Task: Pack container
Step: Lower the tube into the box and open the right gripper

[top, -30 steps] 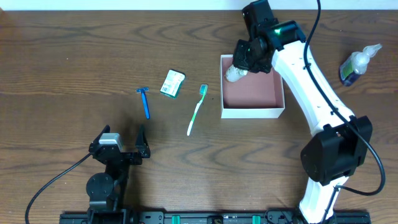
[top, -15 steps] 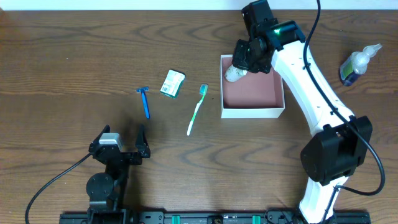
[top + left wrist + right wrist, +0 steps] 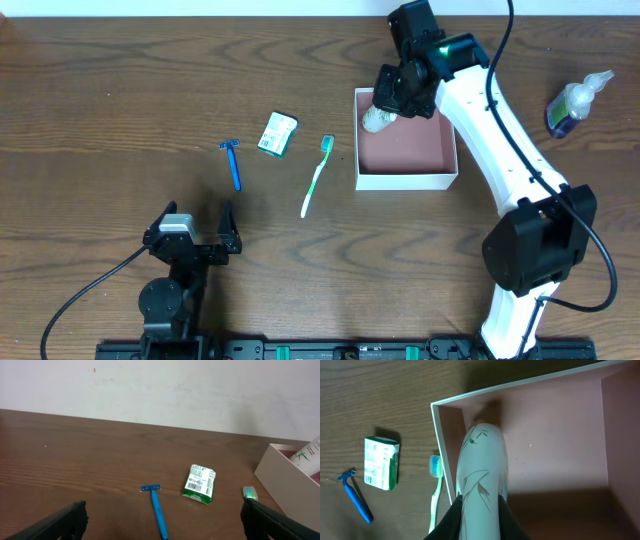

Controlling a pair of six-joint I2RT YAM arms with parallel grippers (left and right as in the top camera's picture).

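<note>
The dark brown wooden table [image 3: 120,80] shows long grain under a matt finish. On it, the square white-walled box with a dusty pink inside [image 3: 407,181] looks like smooth, matt card. The cream leaf-printed plastic tube [image 3: 480,470] inside the box has a soft sheen. Left of the box, the blue plastic razor [image 3: 234,170] and the green-and-white plastic toothbrush [image 3: 316,180] look smooth. The green-and-white printed packet [image 3: 278,133] is faintly glossy.

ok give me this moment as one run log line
right gripper: shut on tube, tube end in container corner | left gripper: open, empty | on table: razor, toothbrush, green packet
</note>
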